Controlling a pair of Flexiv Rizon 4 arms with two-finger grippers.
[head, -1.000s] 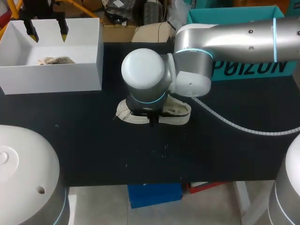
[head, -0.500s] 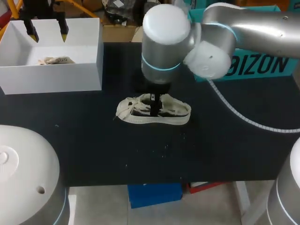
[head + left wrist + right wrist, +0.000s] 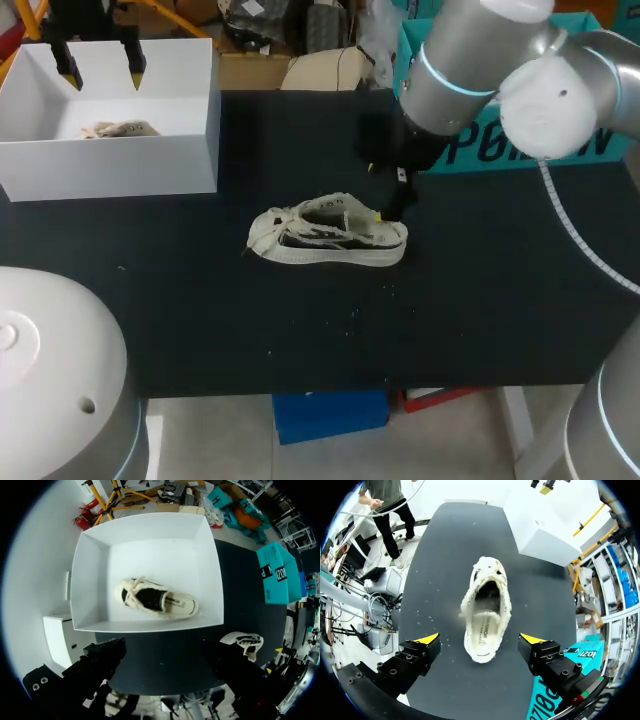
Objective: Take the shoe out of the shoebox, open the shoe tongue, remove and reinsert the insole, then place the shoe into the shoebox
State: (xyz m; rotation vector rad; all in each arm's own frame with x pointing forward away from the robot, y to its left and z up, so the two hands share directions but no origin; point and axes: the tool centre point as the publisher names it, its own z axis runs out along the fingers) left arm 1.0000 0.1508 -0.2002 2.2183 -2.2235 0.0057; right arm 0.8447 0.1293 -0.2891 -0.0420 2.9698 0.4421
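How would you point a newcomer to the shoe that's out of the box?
On the black table, right of the white shoebox, stands a cream shoe. Unlike its twin inside the box, it sits in the open, under the right pincer.

Shoe [image 3: 328, 235]: cream cloth, rough-edged. Table [image 3: 200, 300]: matt black. Box [image 3: 110, 165], upper left: matt white card. Right arm [image 3: 470, 70]: smooth, glossy shell.

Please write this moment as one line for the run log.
right gripper: open, over heel of shoe, holding nothing | shoe: on table, upright, insole inside | left gripper: open, above shoebox | shoebox: second shoe inside
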